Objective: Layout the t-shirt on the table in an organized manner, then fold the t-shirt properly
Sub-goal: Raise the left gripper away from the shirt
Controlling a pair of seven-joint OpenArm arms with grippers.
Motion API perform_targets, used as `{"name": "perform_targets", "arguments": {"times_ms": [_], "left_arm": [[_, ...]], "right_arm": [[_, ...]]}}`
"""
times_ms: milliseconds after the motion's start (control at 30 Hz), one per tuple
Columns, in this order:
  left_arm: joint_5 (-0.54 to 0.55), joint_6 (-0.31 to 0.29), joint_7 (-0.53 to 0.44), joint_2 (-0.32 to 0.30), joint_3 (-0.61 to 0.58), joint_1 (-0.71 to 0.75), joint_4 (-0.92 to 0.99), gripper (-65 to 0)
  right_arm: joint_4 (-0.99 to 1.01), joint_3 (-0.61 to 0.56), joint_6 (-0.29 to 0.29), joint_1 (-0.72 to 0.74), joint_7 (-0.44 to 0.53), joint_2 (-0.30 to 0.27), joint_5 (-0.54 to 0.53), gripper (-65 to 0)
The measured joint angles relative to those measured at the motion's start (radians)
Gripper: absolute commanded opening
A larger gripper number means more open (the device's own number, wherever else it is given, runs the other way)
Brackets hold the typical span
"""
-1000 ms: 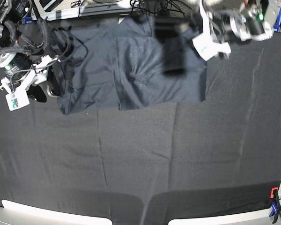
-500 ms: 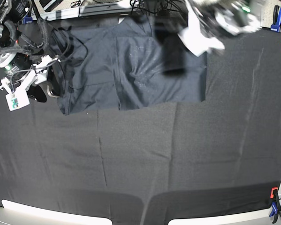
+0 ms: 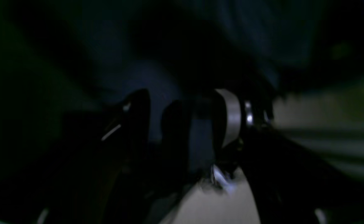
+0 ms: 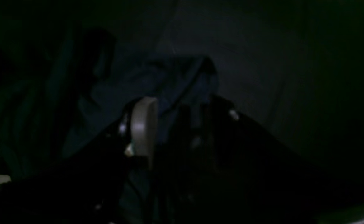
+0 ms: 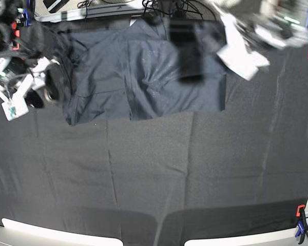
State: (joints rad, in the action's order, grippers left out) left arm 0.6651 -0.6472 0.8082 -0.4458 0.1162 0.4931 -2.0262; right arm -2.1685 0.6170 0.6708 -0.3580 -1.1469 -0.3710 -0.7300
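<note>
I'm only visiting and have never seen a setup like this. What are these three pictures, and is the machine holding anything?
This is a robot with two arms. The bright picture looks down from above on a table covered in black cloth. The charcoal t-shirt lies spread near the table's far edge. The two dark pictures come from small cameras mounted on each wrist, looking along the grippers.

From above, the right gripper is at the shirt's left side, and the left gripper, blurred by motion, is near the shirt's upper right corner.

In the left wrist picture the left gripper stands open and seems to hold nothing. The right wrist picture shows the shirt lying below the right gripper, which also seems to hold nothing.
</note>
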Motion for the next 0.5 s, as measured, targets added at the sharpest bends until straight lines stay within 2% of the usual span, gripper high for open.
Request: {"name": "perform_targets", "arguments": {"times_ms": [67, 167, 433, 500], "left_arm": [[0.011, 0.0, -0.011, 0.0, 0.074, -0.006, 0.0, -35.8], [-0.019, 0.0, -0.007, 0.0, 0.135, -0.003, 0.0, -35.8], [-0.022, -0.003, -0.006, 0.005, 0.146, -0.003, 0.0, -35.8], [-0.022, -0.004, -0.014, 0.005, 0.146, -0.003, 0.0, -35.8]], "right_arm": [[0.004, 0.0, 0.0, -0.022, 0.0, -0.012, 0.0, -28.0], [0.042, -0.001, 0.0, -0.044, 0.0, -0.011, -0.005, -27.9], [0.367, -0.001, 0.0, -0.015, 0.0, -0.01, -0.005, -27.9], [0.447, -0.001, 0.002, 0.01, 0.0, -0.01, -0.034, -27.9]]}}
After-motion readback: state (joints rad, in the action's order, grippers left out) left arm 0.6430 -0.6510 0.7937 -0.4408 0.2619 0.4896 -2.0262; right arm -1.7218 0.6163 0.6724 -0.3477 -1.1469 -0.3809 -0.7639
